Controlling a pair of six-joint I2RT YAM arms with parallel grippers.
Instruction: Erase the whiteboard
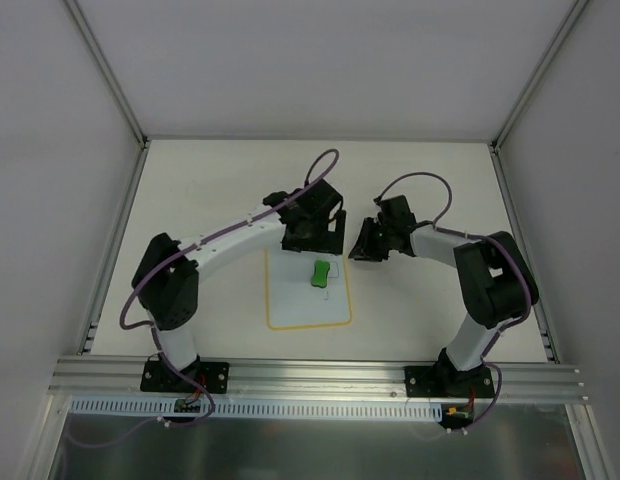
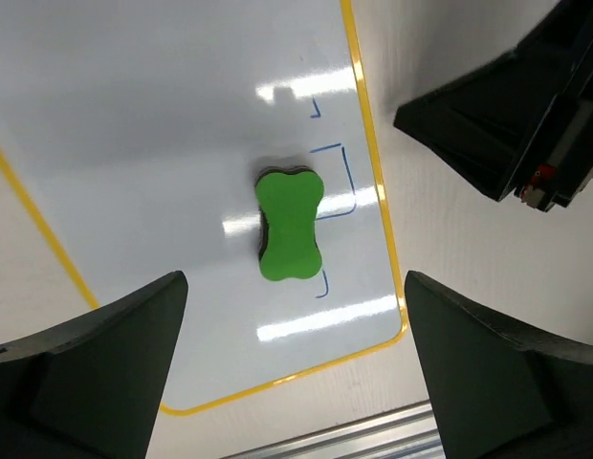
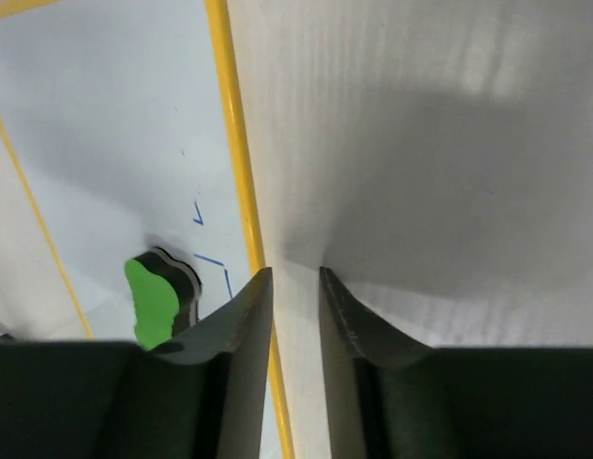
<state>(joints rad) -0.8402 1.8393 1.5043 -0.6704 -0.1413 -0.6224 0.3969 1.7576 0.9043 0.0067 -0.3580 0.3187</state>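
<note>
The whiteboard point(image 1: 300, 305) lies flat between the two arms, white with a thin yellow border. The left wrist view shows the whiteboard point(image 2: 163, 143) with a few blue line marks point(image 2: 349, 182) near its right edge. A small green eraser point(image 1: 320, 272) rests on the board beside those marks and is free of both grippers. My left gripper point(image 1: 312, 243) hovers just beyond it, wide open point(image 2: 296, 382) and empty. My right gripper point(image 1: 360, 250) hangs at the board's far right corner. Its fingers point(image 3: 295, 287) stand a narrow gap apart over the table beside the yellow border, holding nothing.
An aluminium rail point(image 1: 320, 375) runs along the near table edge, and the same rail point(image 2: 373, 435) shows just past the board's corner. White enclosure walls with metal posts point(image 1: 115, 75) bound the table on three sides. The right gripper's black body point(image 2: 507, 124) sits close to the left gripper.
</note>
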